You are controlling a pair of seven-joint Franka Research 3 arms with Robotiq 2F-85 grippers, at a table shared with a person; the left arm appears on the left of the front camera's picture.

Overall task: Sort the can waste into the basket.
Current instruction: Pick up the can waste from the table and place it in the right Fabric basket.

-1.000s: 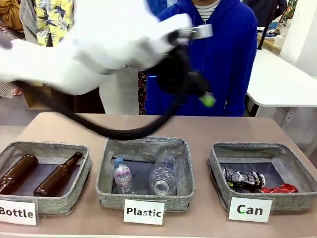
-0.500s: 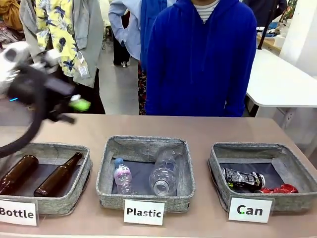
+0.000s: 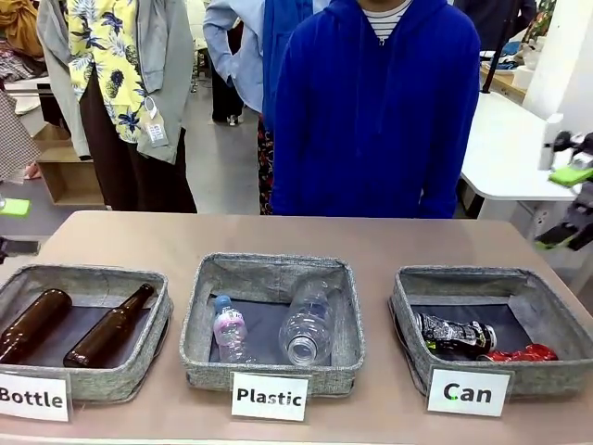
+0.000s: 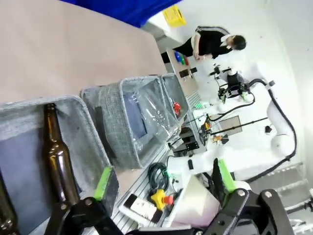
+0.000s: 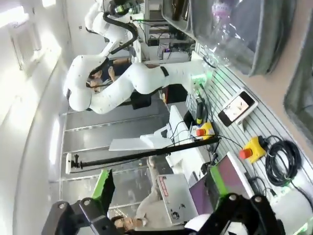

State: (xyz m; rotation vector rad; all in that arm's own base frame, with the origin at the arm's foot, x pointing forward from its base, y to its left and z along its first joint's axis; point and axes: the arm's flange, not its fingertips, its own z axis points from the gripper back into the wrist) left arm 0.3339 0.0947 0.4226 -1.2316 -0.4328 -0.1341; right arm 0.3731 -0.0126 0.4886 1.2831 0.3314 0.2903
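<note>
Now both cans lie in the right-hand basket (image 3: 547,306), the one carded "Can": the black can (image 3: 454,332) toward the middle, the red can (image 3: 521,353) just beside it near the front wall. Left gripper (image 4: 164,176) and right gripper (image 5: 161,188) each show green-padded fingers spread wide, nothing between them. Brown bottles (image 3: 107,326) occupy the "Bottle" basket, clear plastic bottles (image 3: 306,324) the "Plastic" basket.

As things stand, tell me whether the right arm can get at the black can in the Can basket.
Probably yes. The right gripper is open at the table's right edge, the basket is open-topped on that side, and nothing covers the black can; the red can lies beside it.
</note>
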